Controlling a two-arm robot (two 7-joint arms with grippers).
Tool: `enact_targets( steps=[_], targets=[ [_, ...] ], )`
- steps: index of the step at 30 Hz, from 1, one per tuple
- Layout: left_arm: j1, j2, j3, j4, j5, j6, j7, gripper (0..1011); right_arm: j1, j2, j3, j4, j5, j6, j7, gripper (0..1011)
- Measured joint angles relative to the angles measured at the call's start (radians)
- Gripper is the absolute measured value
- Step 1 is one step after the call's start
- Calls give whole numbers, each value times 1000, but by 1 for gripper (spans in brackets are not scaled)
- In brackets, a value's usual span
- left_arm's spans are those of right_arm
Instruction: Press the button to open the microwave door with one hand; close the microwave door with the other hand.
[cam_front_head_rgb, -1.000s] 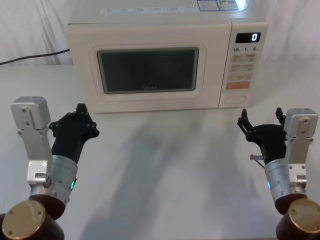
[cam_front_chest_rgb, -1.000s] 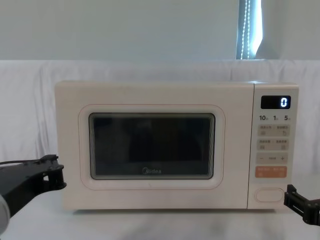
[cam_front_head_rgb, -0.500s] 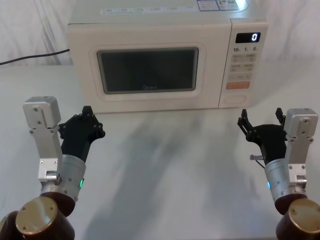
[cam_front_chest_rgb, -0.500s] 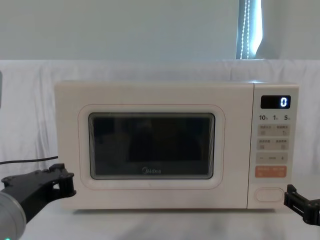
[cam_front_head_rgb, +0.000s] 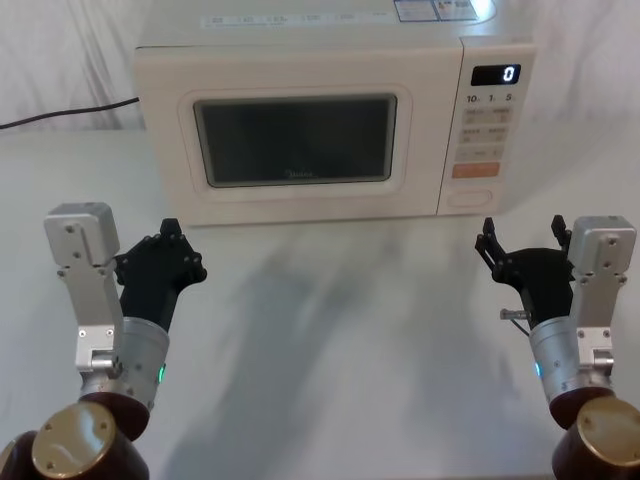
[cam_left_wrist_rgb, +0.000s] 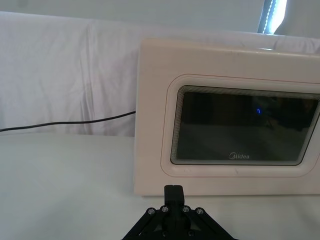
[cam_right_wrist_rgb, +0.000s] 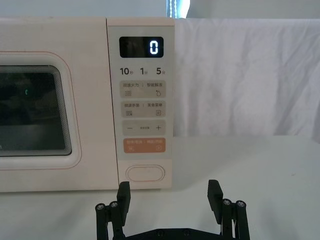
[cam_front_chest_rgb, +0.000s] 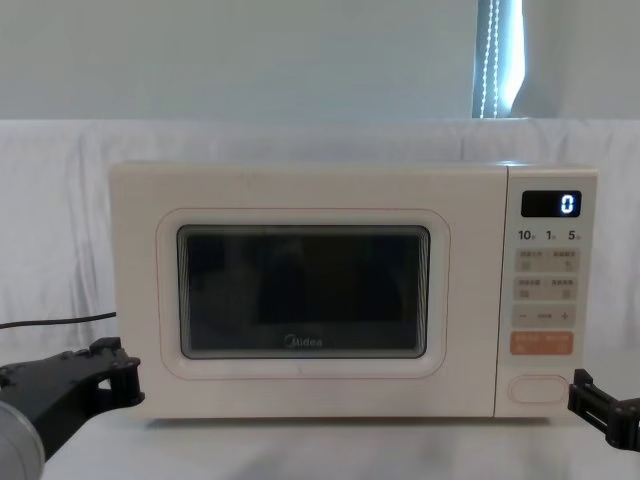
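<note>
The cream microwave stands at the back of the table with the microwave door (cam_front_head_rgb: 295, 140) shut; its dark window and Midea logo face me (cam_front_chest_rgb: 300, 290). The button (cam_front_head_rgb: 472, 197) is the blank oblong at the foot of the control panel, under the orange key (cam_right_wrist_rgb: 145, 173) (cam_front_chest_rgb: 537, 388). My right gripper (cam_front_head_rgb: 522, 238) hovers open a short way in front of the panel, its two fingers straddling the button's line in the right wrist view (cam_right_wrist_rgb: 169, 192). My left gripper (cam_front_head_rgb: 166, 238) is shut and empty, low in front of the door's left end (cam_left_wrist_rgb: 173, 192) (cam_front_chest_rgb: 118, 360).
A black power cable (cam_front_head_rgb: 70, 112) runs along the white cloth to the left of the microwave (cam_left_wrist_rgb: 65, 122). White table surface (cam_front_head_rgb: 330, 330) stretches between both arms and the oven front. The display reads 0 (cam_right_wrist_rgb: 154, 47).
My left arm shifted inward to the right and dropped lower, then eased back slightly. The right arm and the microwave door stayed as they were.
</note>
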Motion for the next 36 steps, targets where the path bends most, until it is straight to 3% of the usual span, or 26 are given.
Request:
enact_targets(
  steps=[36],
  targets=[
    [-2,2,2,-1,-5,5,-3,0,0,0,0,0,0,0,0,1002]
  ],
)
